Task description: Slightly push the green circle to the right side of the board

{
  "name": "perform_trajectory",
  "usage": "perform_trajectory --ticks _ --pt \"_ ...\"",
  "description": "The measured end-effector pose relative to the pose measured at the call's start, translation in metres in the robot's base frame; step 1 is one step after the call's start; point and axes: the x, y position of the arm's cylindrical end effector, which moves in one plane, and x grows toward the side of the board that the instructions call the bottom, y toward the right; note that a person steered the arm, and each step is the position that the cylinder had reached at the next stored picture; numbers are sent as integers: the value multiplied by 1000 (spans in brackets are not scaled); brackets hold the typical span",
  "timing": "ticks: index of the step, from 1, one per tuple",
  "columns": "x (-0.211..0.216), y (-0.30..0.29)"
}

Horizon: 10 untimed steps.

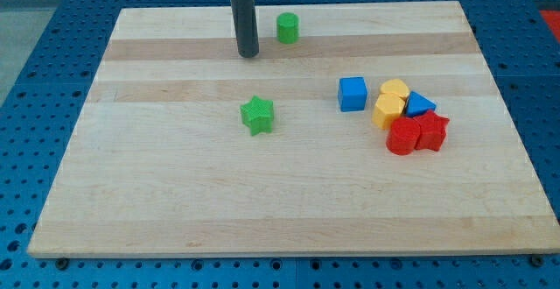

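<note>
The green circle stands near the view's top, a little left of centre on the wooden board. My tip rests on the board to the left of the green circle and slightly below it, a small gap apart. The dark rod rises straight up from the tip and leaves the view at the top.
A green star lies below my tip near the middle. At the right sit a blue cube, two yellow blocks, a blue triangle-like block and two red blocks, clustered together. A blue pegboard surrounds the board.
</note>
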Motion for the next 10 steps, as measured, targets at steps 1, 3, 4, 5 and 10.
perform_trajectory --ticks 1,3,4,5,10 --pt "-9 0" --pt "-25 6" --pt "-39 17" --pt "-40 36" --pt "-19 45"
